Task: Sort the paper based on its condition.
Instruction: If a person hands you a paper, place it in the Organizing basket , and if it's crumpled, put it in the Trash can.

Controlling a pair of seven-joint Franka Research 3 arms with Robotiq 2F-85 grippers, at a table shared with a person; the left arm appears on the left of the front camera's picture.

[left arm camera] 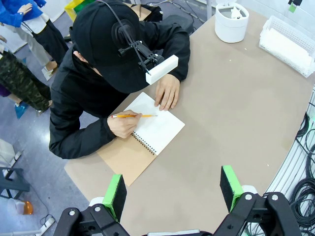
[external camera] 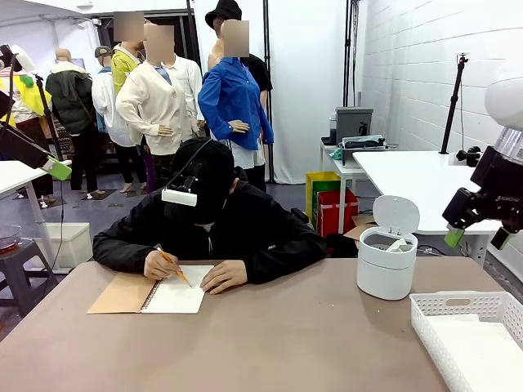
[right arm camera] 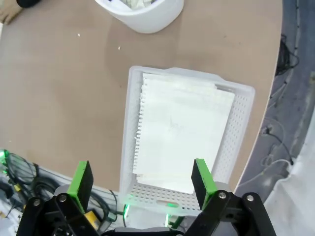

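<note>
Smooth white sheets of paper (right arm camera: 182, 128) lie stacked in a white perforated basket (right arm camera: 129, 147) at the table's right front corner. My right gripper (right arm camera: 141, 179) hangs open and empty high above that basket; from the front it hangs at the right edge (external camera: 476, 238). A wrinkly paper ball (external camera: 396, 243) rests inside the round white bin (external camera: 384, 273), whose lid stands up. My left gripper (left arm camera: 172, 191) is open and empty, high over the table's left side, looking down on the person.
A person in black leans over the far edge and writes with a pencil (left arm camera: 133, 116) in a spiral notebook with a tan cover (external camera: 155, 294). One hand (external camera: 222, 276) rests beside the page. The basket (external camera: 470, 335) takes up the near right corner.
</note>
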